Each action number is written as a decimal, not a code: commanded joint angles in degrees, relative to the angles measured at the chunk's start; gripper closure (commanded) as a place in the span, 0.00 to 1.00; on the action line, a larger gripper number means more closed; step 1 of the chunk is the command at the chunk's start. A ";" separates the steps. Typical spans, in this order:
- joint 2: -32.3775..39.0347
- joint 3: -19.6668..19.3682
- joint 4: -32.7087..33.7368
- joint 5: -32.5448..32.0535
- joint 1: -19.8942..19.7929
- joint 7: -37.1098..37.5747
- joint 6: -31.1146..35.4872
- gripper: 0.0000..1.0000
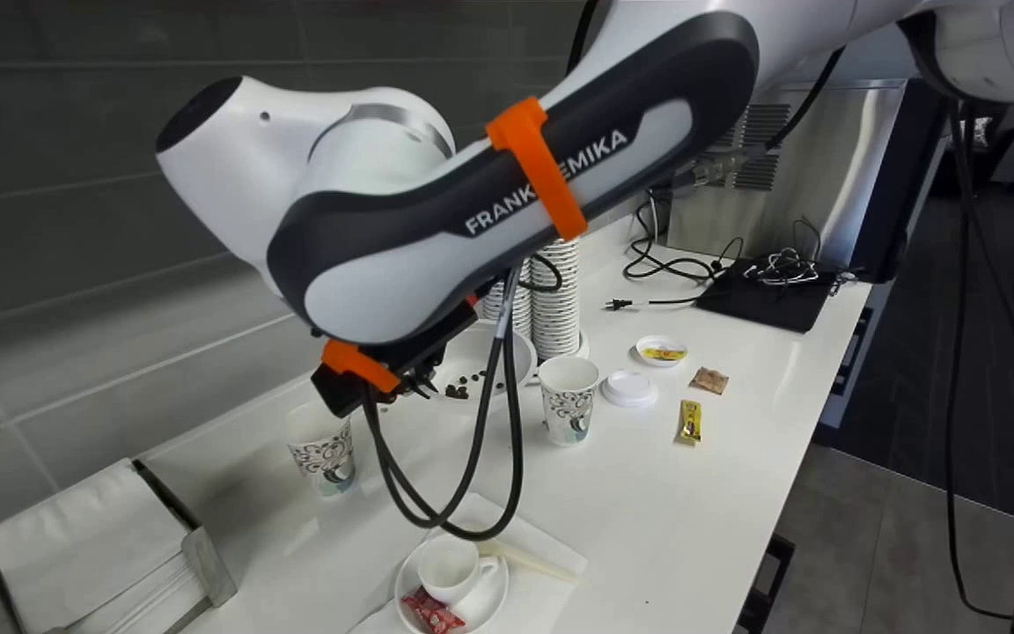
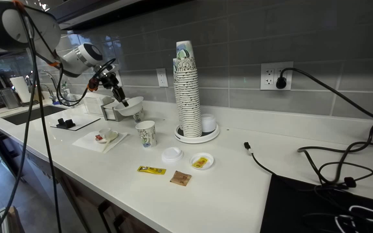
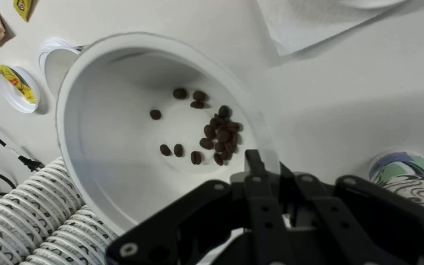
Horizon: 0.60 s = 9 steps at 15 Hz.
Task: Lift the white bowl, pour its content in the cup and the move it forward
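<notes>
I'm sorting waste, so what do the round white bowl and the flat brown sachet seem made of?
The round white bowl looks like smooth, satin plastic, from its soft sheen and even rim; glazed ceramic or coated paper remain possible. The flat brown sachet is probably matt paper, judging by its dull, creased surface.

We find pale glare on glossy dark-grey wall tiles [image 1: 120, 229], left in an exterior view, and soft shadow inside the round white bowl [image 3: 120, 125], towards the wrist view's top.
</notes>
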 commanded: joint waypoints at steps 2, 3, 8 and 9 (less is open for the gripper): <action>-5.59 2.96 -5.48 6.66 -5.72 -7.17 1.40 0.99; -6.46 3.48 -6.38 8.02 -6.90 -8.45 1.66 0.99; -11.53 5.86 -14.35 14.90 -13.10 -11.71 8.21 0.99; -12.62 2.84 -15.89 17.76 -11.54 -12.78 10.14 0.99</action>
